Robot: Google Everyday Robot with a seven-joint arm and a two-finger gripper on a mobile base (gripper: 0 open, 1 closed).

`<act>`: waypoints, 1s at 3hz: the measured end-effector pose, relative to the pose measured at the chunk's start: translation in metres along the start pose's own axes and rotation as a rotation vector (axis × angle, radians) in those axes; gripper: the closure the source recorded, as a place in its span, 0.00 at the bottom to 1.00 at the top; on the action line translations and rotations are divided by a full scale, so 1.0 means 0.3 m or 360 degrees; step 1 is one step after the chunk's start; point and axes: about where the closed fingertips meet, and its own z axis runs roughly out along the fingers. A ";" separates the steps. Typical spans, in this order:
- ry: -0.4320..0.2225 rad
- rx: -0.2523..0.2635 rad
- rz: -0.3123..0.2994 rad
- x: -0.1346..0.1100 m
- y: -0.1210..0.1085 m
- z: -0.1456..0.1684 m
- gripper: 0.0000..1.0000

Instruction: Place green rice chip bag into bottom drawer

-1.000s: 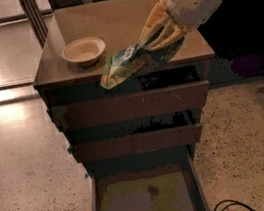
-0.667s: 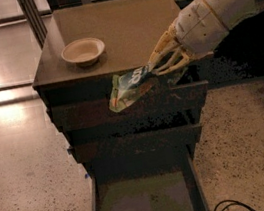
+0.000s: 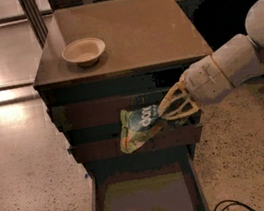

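Gripper (image 3: 166,111) was pinched on green rice chip bag (image 3: 137,128), held at its right; bottom drawer (image 3: 147,196) seen open below.

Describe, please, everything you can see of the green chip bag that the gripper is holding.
The green chip bag is small, crinkly and shiny, with a dark round logo lettered in white. It hangs tilted, sagging downward from the gripper, which is shut on its right end in front of the upper drawer fronts. It is above the open bottom drawer; only the gripper visibly touches it.
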 end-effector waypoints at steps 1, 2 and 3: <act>-0.0013 0.0016 0.0070 0.084 0.152 0.110 1.00; -0.0013 0.0017 0.0070 0.084 0.152 0.110 1.00; 0.0002 0.0104 0.0029 0.095 0.160 0.154 1.00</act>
